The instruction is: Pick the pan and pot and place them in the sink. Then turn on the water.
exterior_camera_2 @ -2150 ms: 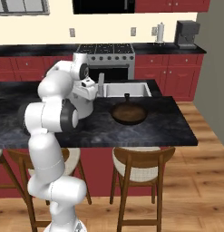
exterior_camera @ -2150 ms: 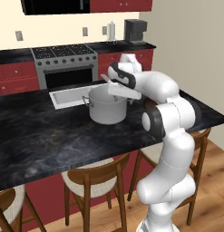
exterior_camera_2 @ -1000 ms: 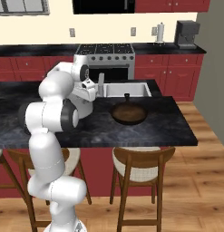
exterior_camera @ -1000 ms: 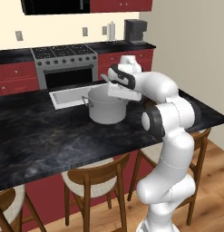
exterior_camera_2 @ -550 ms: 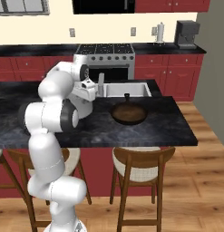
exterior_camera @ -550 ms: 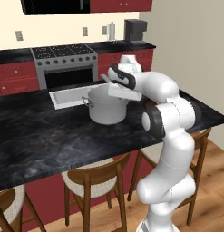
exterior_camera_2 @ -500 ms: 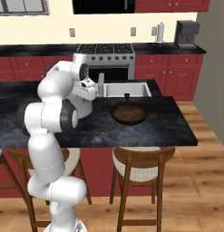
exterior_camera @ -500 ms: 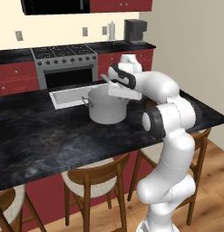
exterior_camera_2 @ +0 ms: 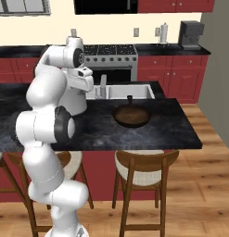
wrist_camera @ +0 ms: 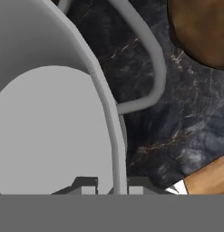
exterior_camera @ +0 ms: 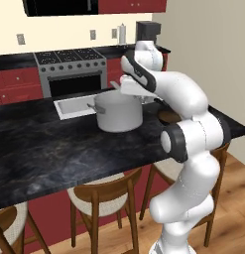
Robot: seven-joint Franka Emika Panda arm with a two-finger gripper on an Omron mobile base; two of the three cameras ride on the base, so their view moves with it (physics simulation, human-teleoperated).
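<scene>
The grey pot is held up just above the dark counter just in front of the white sink. My gripper is down on the pot's right rim and shut on it. In the hand view the pot's wall runs between my gripper's two tips, one inside and one outside, and a loop handle curves just beyond. The brown pan lies flat on the counter to the right of the pot, its black handle pointing toward the sink. The pan's edge shows past the handle.
A grey faucet post rises at the sink's near side. Behind the island are a stove and red cabinets, with a coffee machine on the back counter. Wooden stools stand under the island's front edge.
</scene>
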